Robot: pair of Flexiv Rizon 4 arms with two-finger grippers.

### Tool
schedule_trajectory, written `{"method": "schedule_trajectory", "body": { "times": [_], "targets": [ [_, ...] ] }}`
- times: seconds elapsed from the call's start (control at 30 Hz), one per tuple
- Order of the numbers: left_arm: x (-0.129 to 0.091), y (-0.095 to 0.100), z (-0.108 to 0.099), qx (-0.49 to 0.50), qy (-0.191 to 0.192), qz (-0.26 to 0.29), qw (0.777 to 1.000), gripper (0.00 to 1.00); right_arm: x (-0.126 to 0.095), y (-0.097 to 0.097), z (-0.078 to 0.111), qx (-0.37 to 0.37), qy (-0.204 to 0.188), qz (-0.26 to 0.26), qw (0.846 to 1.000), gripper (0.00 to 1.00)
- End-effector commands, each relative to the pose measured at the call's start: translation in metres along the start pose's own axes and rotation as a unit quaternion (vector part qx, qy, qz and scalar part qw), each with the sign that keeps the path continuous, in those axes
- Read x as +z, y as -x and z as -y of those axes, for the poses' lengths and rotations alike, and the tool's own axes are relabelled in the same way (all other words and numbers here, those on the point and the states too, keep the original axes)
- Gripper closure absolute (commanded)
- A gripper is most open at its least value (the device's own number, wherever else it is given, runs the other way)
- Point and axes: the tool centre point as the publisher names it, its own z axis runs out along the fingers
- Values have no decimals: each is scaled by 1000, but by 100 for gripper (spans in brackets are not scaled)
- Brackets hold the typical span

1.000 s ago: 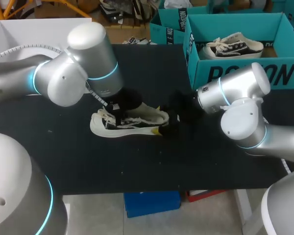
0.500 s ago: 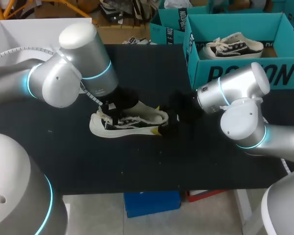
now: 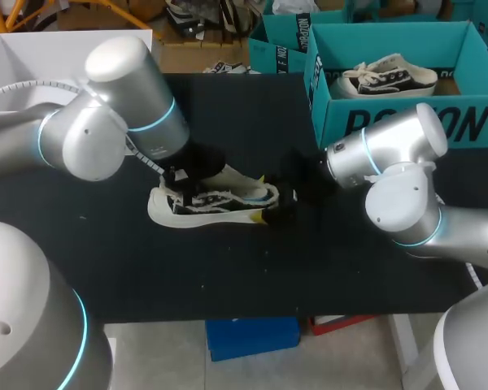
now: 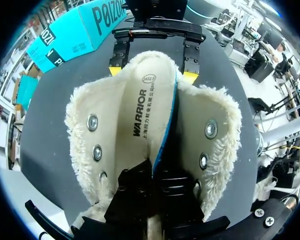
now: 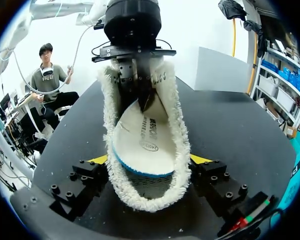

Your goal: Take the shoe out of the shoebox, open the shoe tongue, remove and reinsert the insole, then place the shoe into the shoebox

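A cream fleece-lined shoe (image 3: 207, 210) lies on its sole mid-table, toe to the left. My left gripper (image 3: 183, 180) reaches into its mouth from the toe side. It is shut on the white insole (image 4: 142, 115), whose blue edge stands tilted up inside the shoe. My right gripper (image 3: 275, 207) straddles the heel. In the right wrist view its fingers (image 5: 97, 161) press the fleecy heel (image 5: 140, 197) from both sides, with the insole (image 5: 140, 140) between them. My left gripper (image 5: 140, 97) is ahead, at the tongue end. The teal shoebox (image 3: 390, 122) stands at the back right.
A second canvas shoe (image 3: 390, 77) lies inside the teal shoebox. Another teal box (image 3: 281, 45) stands behind it, and a white box (image 3: 32, 49) is at the back left. Bare black tabletop (image 3: 228, 276) runs along the front.
My left arm has drawn back to the left with the insole pinched. The insole's blue edge now shows lifted inside the shoe. The right arm and the shoe have stayed put.
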Motion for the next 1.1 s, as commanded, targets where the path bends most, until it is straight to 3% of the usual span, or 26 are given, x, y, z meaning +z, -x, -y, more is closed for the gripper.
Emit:
{"method": "schedule_trajectory", "body": {
  "times": [0.03, 0.63, 1.1],
  "targets": [
    [-11, -1, -10, 3, -13, -2, 1000, 100, -1, 3, 7, 1, -1, 1, 1000, 100],
    [-16, -5, -6, 41, -46, -21, 998, 100, -1, 3, 7, 1, -1, 1, 1000, 100],
    [-14, -7, 12, 51, -47, -20, 997, 100, -1, 3, 7, 1, -1, 1, 1000, 100]
  ]
}}
